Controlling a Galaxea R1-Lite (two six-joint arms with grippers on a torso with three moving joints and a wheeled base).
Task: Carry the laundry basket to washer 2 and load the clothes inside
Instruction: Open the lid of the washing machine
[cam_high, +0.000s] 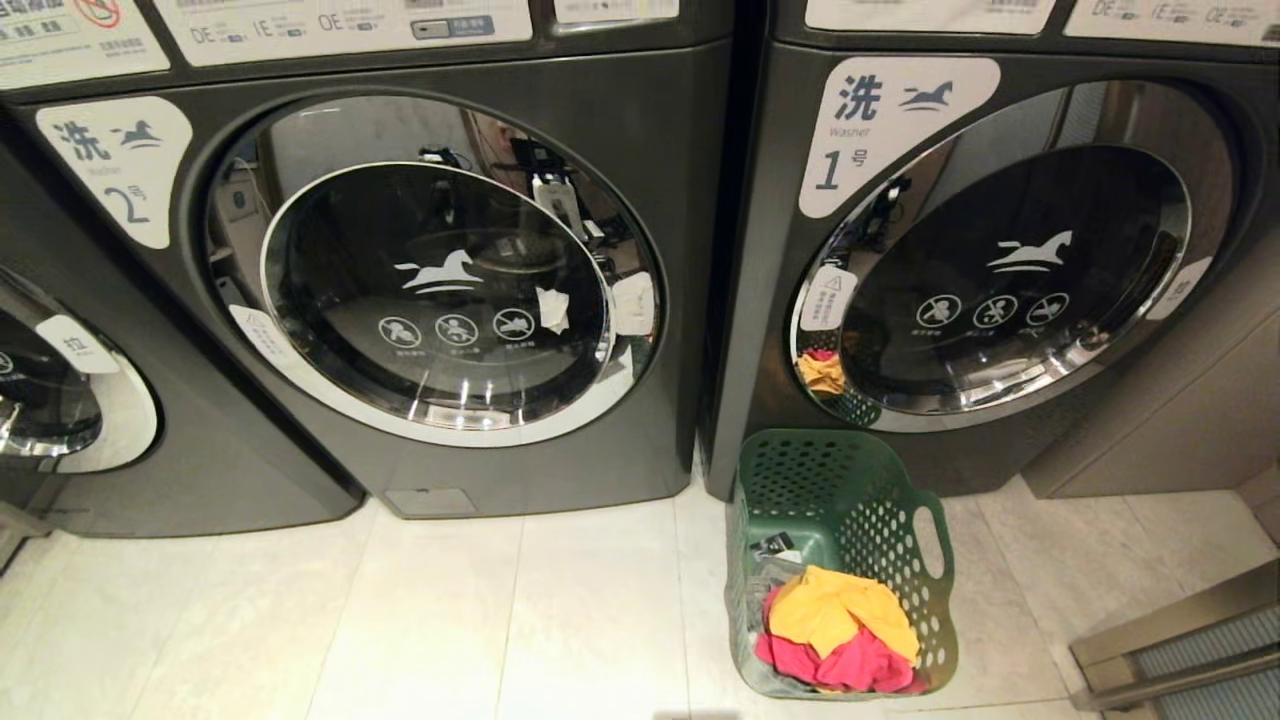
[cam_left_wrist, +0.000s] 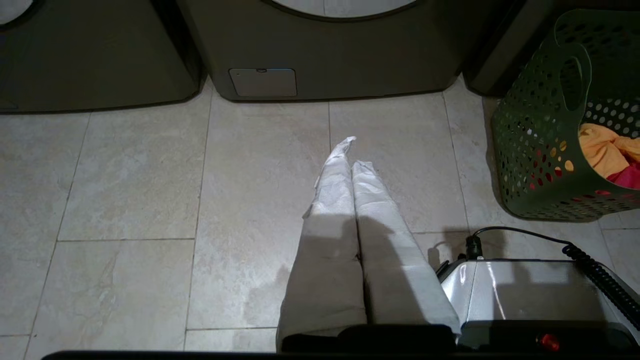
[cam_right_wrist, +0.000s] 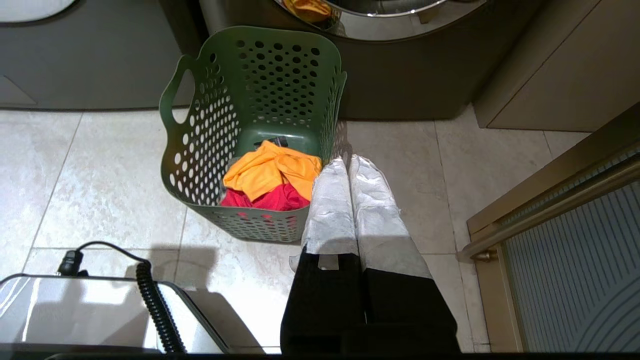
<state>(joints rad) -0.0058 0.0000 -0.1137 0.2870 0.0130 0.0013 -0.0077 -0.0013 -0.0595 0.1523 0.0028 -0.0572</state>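
Laundry basket (cam_high: 845, 560) stands before washer 1 (cam_high: 990, 260); both tools (cam_left_wrist: 352, 155) (cam_right_wrist: 347, 167) closed, empty.

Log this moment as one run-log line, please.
stage: pre-pickup | laundry basket: on floor before washer 1, clothes inside | washer 2: door closed | left gripper: shut, empty | right gripper: shut, empty, back from basket

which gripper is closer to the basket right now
Right. The right gripper hangs shut some way back from the basket. The left gripper, also shut, hangs over bare floor, well clear of it.
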